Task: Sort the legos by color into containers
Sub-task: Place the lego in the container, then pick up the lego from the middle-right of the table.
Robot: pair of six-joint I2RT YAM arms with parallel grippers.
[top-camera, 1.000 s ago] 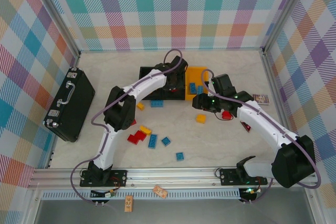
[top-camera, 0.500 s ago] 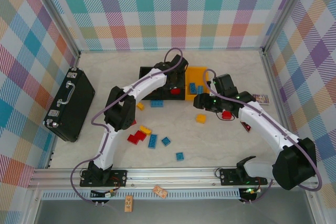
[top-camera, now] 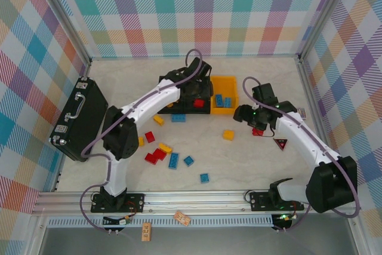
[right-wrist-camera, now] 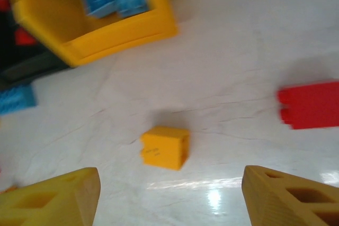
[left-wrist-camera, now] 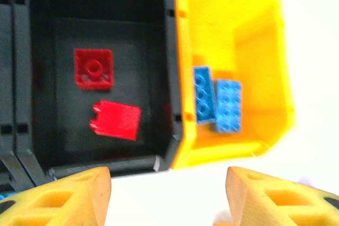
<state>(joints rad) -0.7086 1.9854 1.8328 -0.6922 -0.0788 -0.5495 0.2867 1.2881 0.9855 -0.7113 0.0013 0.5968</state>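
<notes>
1. left gripper [left-wrist-camera: 168, 197]: jaws apart, nothing between them. It hangs over the near rims of the black bin [left-wrist-camera: 132, 35] and the yellow bin [left-wrist-camera: 254, 35].
2. Black bin: two red bricks on its floor, apart from each other. One [left-wrist-camera: 94, 68] sits hollow side up, the other [left-wrist-camera: 116, 120] shows a smooth face.
3. The yellow bin sits just right of the black bin, walls touching. It holds two blue bricks [left-wrist-camera: 203, 95], side by side and touching, near its left wall.
4. right gripper [right-wrist-camera: 169, 197]: jaws wide, empty. It hovers above bare table [right-wrist-camera: 238, 35], on the near side of the yellow bin.
5. Right wrist view: a yellow brick [right-wrist-camera: 164, 147] lies on the table ahead of the fingers, clear of both. A red brick [right-wrist-camera: 310, 104] lies well to its right. A blue brick [right-wrist-camera: 16, 99] sits at the left edge, just in front of the black bin.
6. Top view: a mixed group of red, yellow and blue bricks [top-camera: 173, 159] lies loose on the table, beside the left arm and well short of the bins. A lone blue brick [top-camera: 205, 178] lies nearest the arm bases.
7. A briefcase [top-camera: 79, 117] sits at the table's far left, apart from everything.
</notes>
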